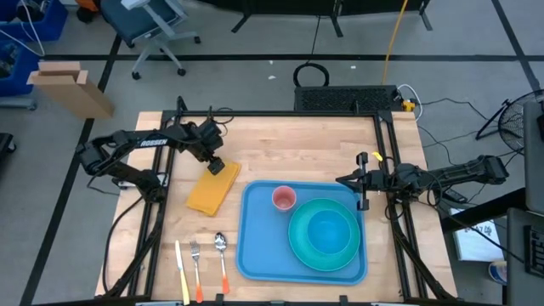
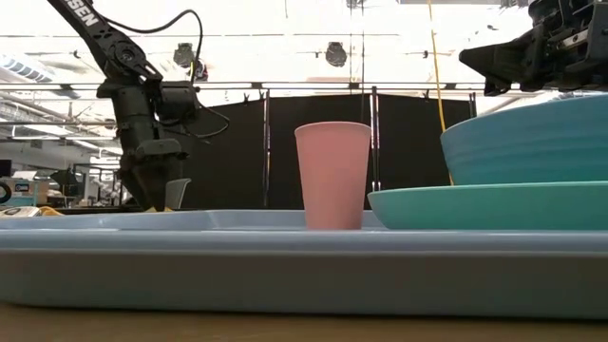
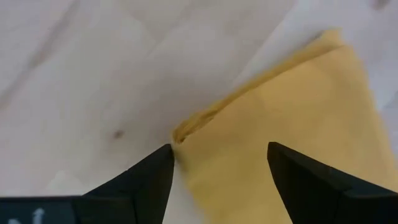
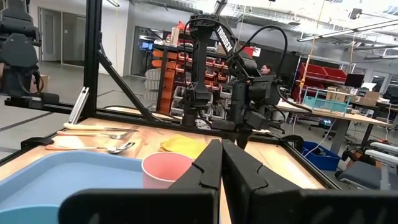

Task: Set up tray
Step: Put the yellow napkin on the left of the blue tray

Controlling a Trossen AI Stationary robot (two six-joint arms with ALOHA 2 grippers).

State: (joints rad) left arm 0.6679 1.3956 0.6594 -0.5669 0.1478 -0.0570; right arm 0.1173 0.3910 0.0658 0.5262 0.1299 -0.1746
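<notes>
- Left gripper (image 3: 219,168) — fingers spread, down over one corner of the yellow cloth (image 1: 212,189), which lies between them.
- Right gripper (image 4: 221,163) — fingers pressed together, raised beside the tray's (image 1: 255,246) far right corner.
- The tray lies beside the cloth, carrying a pink cup (image 1: 283,199) and a turquoise plate (image 1: 303,245).

I'm running this in a robotics lab or workshop. The light wooden tabletop (image 1: 289,149) sits in a black metal frame (image 4: 93,56) on a grey floor with trailing cables. Behind it I see red and orange parts bins on shelving (image 4: 214,71), cluttered workbenches (image 4: 339,115) and bare ceiling ducting.
</notes>
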